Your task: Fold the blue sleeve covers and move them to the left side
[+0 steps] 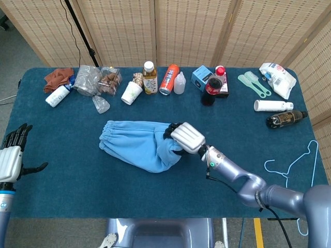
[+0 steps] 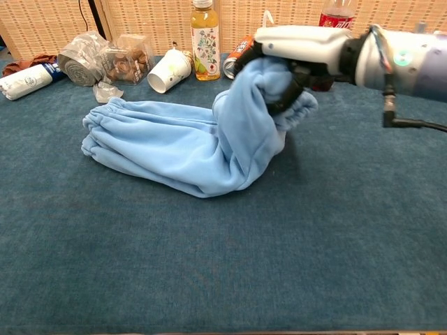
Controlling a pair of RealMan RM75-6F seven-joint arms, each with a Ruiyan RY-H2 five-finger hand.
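1. Chest view shows the blue sleeve covers (image 2: pixel 181 150) lying around the middle of the tabletop (image 2: pixel 209 279), with the gathered cuff end toward the left edge and the other end pulled up off the cloth surface.
2. The right hand (image 2: pixel 293 49) is gripping that raised end — fabric bunched in its curled fingers, and the cloth drapes down from it in a hump onto the rest of the sleeve.
3. In the head view the same right hand (image 1: pixel 186 137) sits over the right end of the blue sleeve covers (image 1: pixel 134 144), roughly mid-table, with its arm running off toward the near right corner.
4. The left hand (image 1: pixel 13 155) is way off at the left edge near the front — holding nothing, fingers spread apart, thumb sticking out to the side. Well apart from the sleeve.
5. Along the far edge there's a row of clutter: a brown cloth (image 1: pixel 58 77) and a white bottle (image 1: pixel 57 95) near the far left corner, then crinkly plastic bags (image 1: pixel 88 81), a paper cup (image 1: pixel 131 93) tipped over, a tea bottle (image 1: pixel 150 77), an orange can (image 1: pixel 168 79) and a small squeeze bottle (image 1: pixel 179 83).
6. Further right — a blue box (image 1: pixel 202 77) and a cola bottle (image 1: pixel 212 87) just beside it, green brushes (image 1: pixel 254 82), a white packet (image 1: pixel 277 77) by the far right corner, a white tube (image 1: pixel 273 106) and a dark bottle (image 1: pixel 287 119) lying down.
7. A light blue hanger (image 1: pixel 295 165) rests at the right edge.
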